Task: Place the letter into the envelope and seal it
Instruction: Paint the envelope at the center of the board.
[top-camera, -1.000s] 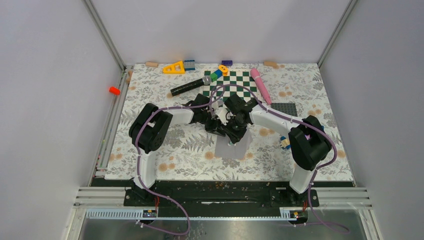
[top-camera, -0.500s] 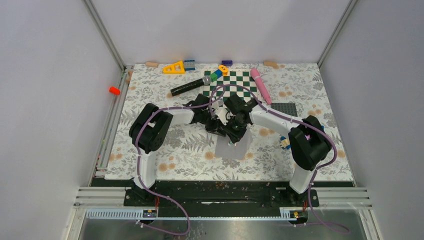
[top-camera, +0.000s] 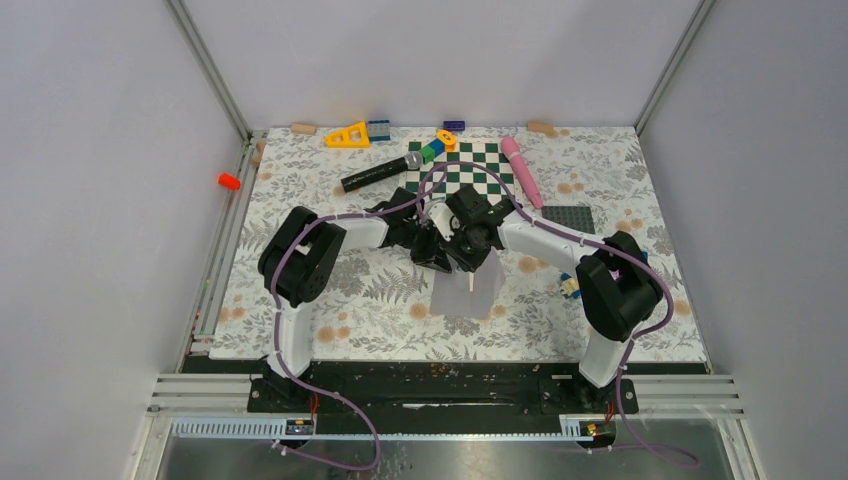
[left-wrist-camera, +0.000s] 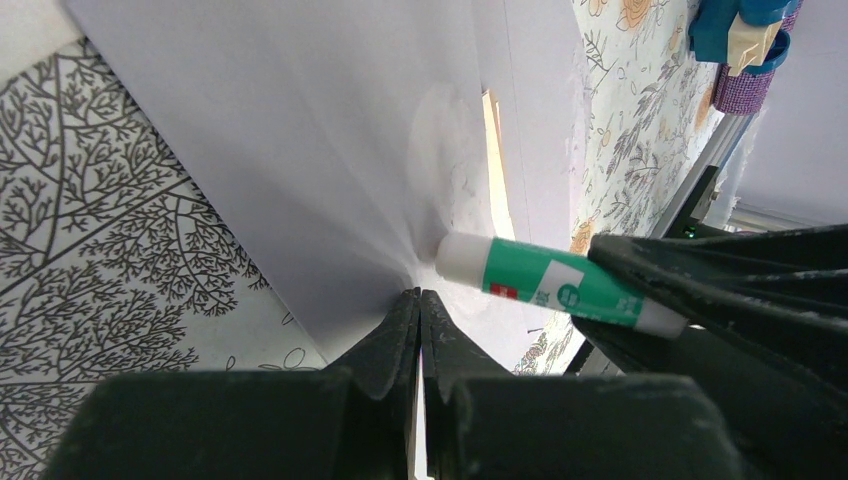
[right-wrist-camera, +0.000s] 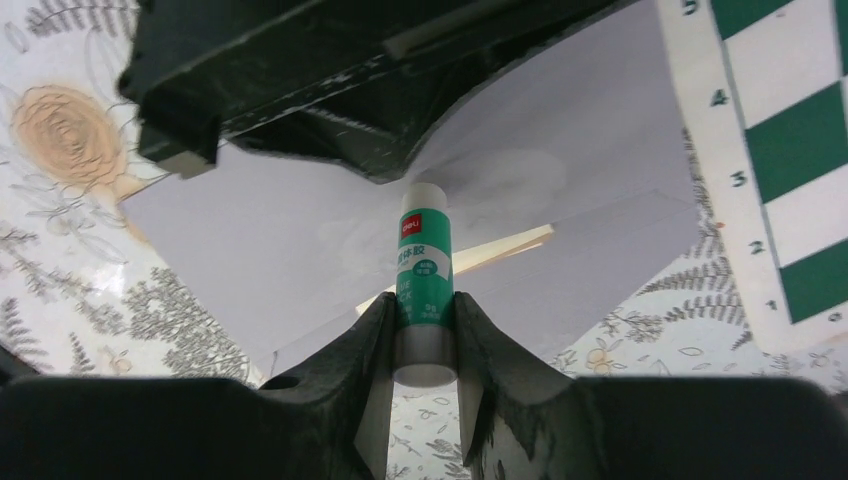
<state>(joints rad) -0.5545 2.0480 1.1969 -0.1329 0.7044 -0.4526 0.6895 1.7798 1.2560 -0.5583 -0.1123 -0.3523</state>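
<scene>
Two arms are reaching in from the bottom edge of the top view, the left arm (top-camera: 300, 262) and the right arm (top-camera: 617, 290), and are meeting at the middle of the flower-printed surface (top-camera: 380, 312). One envelope (top-camera: 450, 300), plain light grey, is lying flat just below centre, its upper edge under both tools. The left tool (left-wrist-camera: 418, 300) is pressing its fingers together on the envelope's paper, which is puckering into creases at the pinch. The right tool (right-wrist-camera: 424, 308) is clamping one glue stick (right-wrist-camera: 424, 262), green with white ends, its far end resting against the envelope right beside that pinch. A red patch on its label is carrying white letters that seem to read "deli"; the smaller print below is too fine to read. One cream strip of the letter (right-wrist-camera: 505, 243) is showing through a slit in the envelope. Further up, one green-and-white chequered mat (top-camera: 480, 158) is showing the numbers 5, 4, 3, 2, 1 along its edge in the right wrist view. Beside it are lying one pink pen (top-camera: 522, 172), one black microphone (top-camera: 375, 174) and, at the right, one dark grey studded plate (top-camera: 570, 214)
</scene>
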